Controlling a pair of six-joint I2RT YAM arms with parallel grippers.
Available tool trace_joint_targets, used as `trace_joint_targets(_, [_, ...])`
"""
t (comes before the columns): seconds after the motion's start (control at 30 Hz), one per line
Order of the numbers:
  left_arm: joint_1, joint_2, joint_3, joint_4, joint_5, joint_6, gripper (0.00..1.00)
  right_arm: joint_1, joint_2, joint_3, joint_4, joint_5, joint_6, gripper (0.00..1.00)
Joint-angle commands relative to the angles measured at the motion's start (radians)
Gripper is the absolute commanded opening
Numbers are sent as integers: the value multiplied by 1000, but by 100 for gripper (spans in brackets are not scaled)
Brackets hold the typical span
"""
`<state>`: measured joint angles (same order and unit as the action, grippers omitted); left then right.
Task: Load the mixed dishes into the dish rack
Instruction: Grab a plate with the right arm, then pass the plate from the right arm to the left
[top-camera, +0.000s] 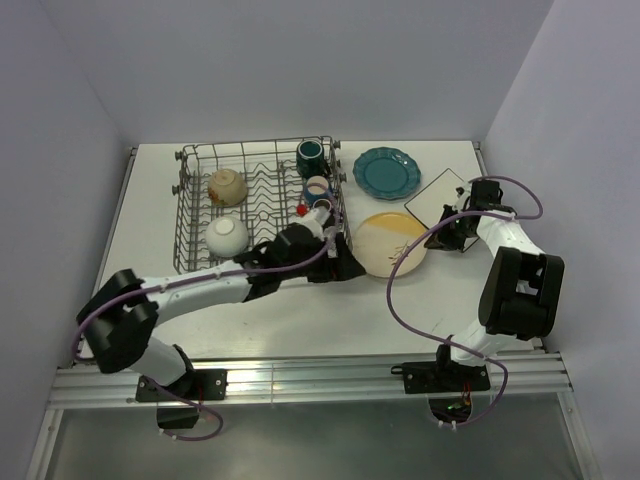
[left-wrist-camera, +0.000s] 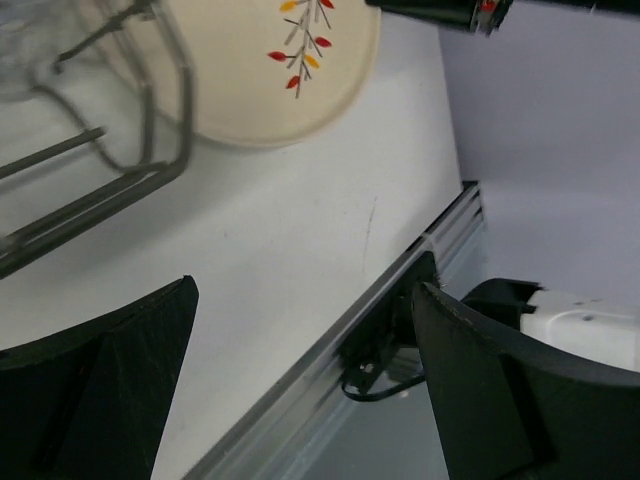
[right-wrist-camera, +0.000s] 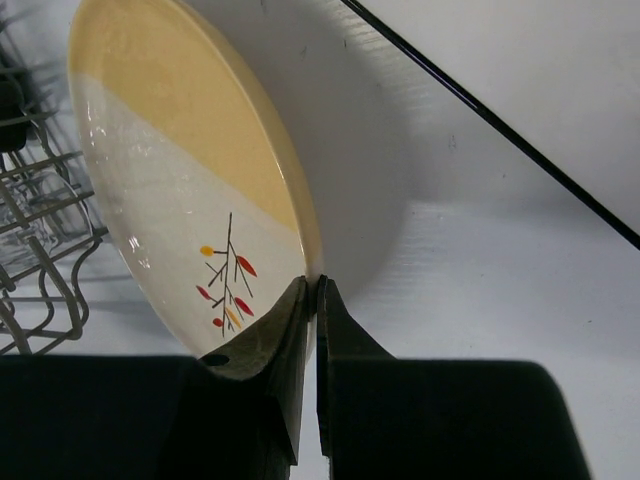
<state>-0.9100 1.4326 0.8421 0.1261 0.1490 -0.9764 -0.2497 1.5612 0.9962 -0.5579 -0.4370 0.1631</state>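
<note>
The yellow-cream plate (top-camera: 392, 244) with a leaf sprig lies right of the dish rack (top-camera: 196, 215). My right gripper (top-camera: 431, 242) is shut on its right rim. The right wrist view shows the rim of this plate (right-wrist-camera: 170, 170) pinched between the tips of that gripper (right-wrist-camera: 318, 292). My left gripper (top-camera: 349, 268) stands open by the rack's near right corner, nothing between its fingers (left-wrist-camera: 100, 390). The plate (left-wrist-camera: 270, 70) lies just beyond it. A teal plate (top-camera: 386, 172) and a white square plate (top-camera: 440, 197) lie behind. Two bowls (top-camera: 227, 235) and mugs (top-camera: 311, 155) sit in the rack.
The rack's wire corner (left-wrist-camera: 120, 150) is close to the left fingers. The table's near edge with its metal rail (left-wrist-camera: 330, 330) runs well to the near side of the left gripper. The square plate's dark edge (right-wrist-camera: 480, 110) lies close behind the right gripper. Walls close in the table on three sides.
</note>
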Motion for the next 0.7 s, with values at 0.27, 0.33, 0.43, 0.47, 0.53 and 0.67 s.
trace_joint_targets(0.27, [-268, 328, 426, -172, -363, 519, 95, -8, -12, 76, -57, -86, 38, 0])
trace_joint_targets(0.33, [-273, 348, 431, -155, -414, 574, 92, -8, -15, 81, -69, -89, 44, 0])
trace_joint_targets(0.43, [-279, 359, 399, -77, -463, 656, 91, -10, -16, 87, -85, -100, 50, 0])
trace_joint_targets(0.47, [-282, 362, 384, -47, -471, 683, 91, -10, -16, 90, -89, -103, 52, 0])
trace_joint_targets(0.53, [-283, 374, 345, 51, -468, 777, 90, -10, -15, 97, -105, -111, 56, 0])
trace_joint_targets(0.67, [-294, 437, 350, 147, -489, 926, 92, -14, 0, 125, -138, -134, 64, 0])
